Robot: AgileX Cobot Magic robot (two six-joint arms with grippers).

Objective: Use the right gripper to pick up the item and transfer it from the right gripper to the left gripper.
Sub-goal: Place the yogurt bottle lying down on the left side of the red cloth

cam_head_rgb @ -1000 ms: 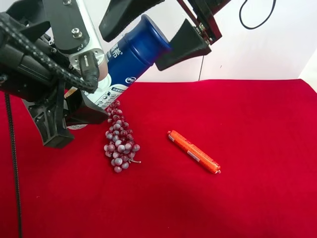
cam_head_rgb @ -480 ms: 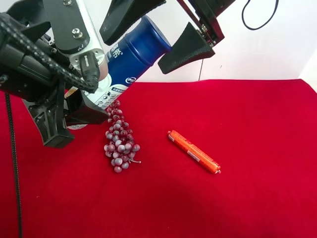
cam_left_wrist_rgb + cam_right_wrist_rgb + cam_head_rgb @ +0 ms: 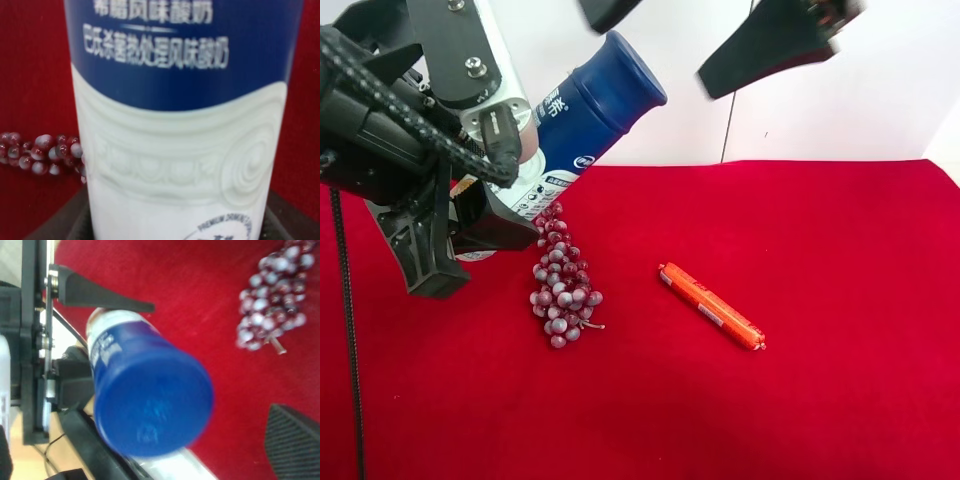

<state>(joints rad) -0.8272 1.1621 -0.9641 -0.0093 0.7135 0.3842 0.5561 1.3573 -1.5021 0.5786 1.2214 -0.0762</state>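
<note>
Exterior high view: nearest, at the view's left, the bulky left arm reaches in high over the red cloth (image 3: 820,250). The left gripper (image 3: 470,250) is clamped on the white lower end of the item (image 3: 590,110), which is held off the cloth, slanting up with its blue cap highest. Below it lie the grape bunch (image 3: 560,290) and, well apart, the orange tube (image 3: 710,305). Farthest, at the top edge, the right gripper (image 3: 690,30) is blurred, its fingers spread wide and seemingly clear of the cap.
</note>
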